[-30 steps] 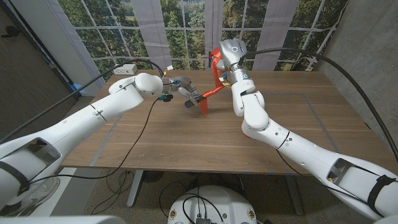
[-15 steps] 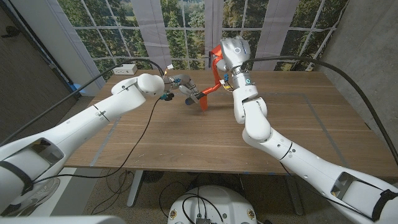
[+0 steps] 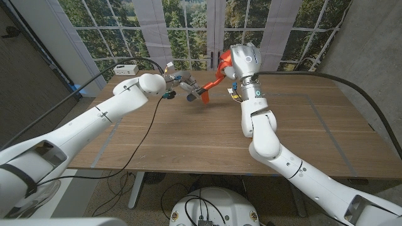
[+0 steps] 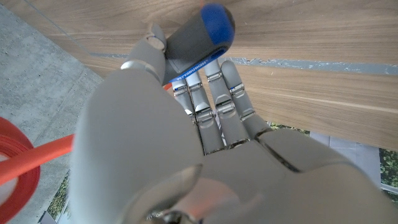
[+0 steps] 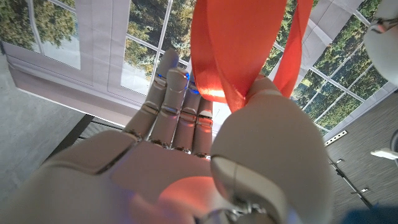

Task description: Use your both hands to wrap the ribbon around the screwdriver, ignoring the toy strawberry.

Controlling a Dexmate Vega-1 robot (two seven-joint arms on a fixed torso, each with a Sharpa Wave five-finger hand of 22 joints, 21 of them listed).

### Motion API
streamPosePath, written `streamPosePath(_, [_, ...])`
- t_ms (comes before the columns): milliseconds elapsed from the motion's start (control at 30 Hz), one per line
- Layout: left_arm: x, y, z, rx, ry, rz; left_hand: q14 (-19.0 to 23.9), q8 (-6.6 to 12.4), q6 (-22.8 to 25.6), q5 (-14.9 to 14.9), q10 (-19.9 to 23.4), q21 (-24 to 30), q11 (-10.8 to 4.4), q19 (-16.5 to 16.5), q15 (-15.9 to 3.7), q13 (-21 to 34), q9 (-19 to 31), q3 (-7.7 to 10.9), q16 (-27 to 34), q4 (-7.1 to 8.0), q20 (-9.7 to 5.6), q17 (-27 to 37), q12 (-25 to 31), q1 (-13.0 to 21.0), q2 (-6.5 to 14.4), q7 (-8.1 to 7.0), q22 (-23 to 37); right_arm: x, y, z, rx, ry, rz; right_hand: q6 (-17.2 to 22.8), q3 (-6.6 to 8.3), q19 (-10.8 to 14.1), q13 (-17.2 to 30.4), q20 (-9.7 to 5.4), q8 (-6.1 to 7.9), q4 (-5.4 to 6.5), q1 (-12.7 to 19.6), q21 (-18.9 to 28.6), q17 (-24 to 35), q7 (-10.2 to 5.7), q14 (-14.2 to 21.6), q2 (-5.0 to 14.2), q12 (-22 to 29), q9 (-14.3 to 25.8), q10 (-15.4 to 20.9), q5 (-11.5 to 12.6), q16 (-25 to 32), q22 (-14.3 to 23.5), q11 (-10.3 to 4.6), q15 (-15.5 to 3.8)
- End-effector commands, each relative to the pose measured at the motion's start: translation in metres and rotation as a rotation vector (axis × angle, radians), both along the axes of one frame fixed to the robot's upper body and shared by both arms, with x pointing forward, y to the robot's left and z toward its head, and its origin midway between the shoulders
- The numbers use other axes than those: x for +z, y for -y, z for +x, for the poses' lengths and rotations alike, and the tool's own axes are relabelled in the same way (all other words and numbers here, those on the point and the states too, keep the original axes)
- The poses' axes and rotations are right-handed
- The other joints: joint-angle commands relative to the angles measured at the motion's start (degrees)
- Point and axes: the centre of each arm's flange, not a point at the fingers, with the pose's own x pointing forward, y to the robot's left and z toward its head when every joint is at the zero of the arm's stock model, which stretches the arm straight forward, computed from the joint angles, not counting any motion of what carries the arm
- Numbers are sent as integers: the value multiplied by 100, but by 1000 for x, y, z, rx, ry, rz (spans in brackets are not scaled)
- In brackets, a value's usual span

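Left hand (image 3: 181,83), raised above the wooden table (image 3: 188,132) toward its far edge, grips the screwdriver (image 3: 200,95) by the grey-and-blue handle. Orange ribbon (image 3: 217,78) runs taut from the screwdriver toward 1 o'clock, up to the right hand (image 5: 186,130). Right wrist view: ribbon bands pinched between thumb and fingers (image 5: 171,102). Ribbon looks looped round the screwdriver, though the turns are too small to tell.

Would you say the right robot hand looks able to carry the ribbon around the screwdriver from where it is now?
Probably yes: the right robot hand holds the ribbon raised beside the screwdriver, which the left robot hand holds clear of the table.
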Motion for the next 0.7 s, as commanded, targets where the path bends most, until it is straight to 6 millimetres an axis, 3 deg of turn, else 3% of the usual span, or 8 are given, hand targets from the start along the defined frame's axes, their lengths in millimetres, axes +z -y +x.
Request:
streamPosePath(33, [12, 2, 3, 8, 13, -31, 1020, 28, 55, 25, 60, 34, 24, -10, -1457, 20, 189, 314, 18, -20, -150, 1295, -6, 934, 925, -31, 10, -32, 18, -15, -29, -18, 57, 864, -6, -7, 2932, -437, 1, 37, 750, 45, 3, -349, 68, 683, 733, 1376, 500, 29, 33, 7, -490, -908])
streamPosePath(300, [18, 7, 3, 4, 19, -28, 1025, 14, 65, 26, 62, 46, 24, -18, -1457, 28, 198, 314, 5, -20, -152, 1301, -14, 934, 922, -43, 9, -51, 30, -15, -26, -68, 115, 872, -9, -14, 2941, -443, -10, 44, 756, 62, 3, -344, 68, 683, 737, 1391, 508, 28, 40, 5, -481, -908])
streamPosePath(700, [23, 13, 5, -33, -6, -54, 1045, -13, 77, 31, 73, 67, 33, -33, -1457, 43, 211, 317, -12, -24, -150, 1311, -24, 939, 919, -41, 7, -82, 34, 2, 7, -190, 135, 876, -9, -23, 2946, -438, -25, 48, 767, 79, 3, -346, 66, 683, 734, 1405, 508, 27, 46, 2, -487, -907])
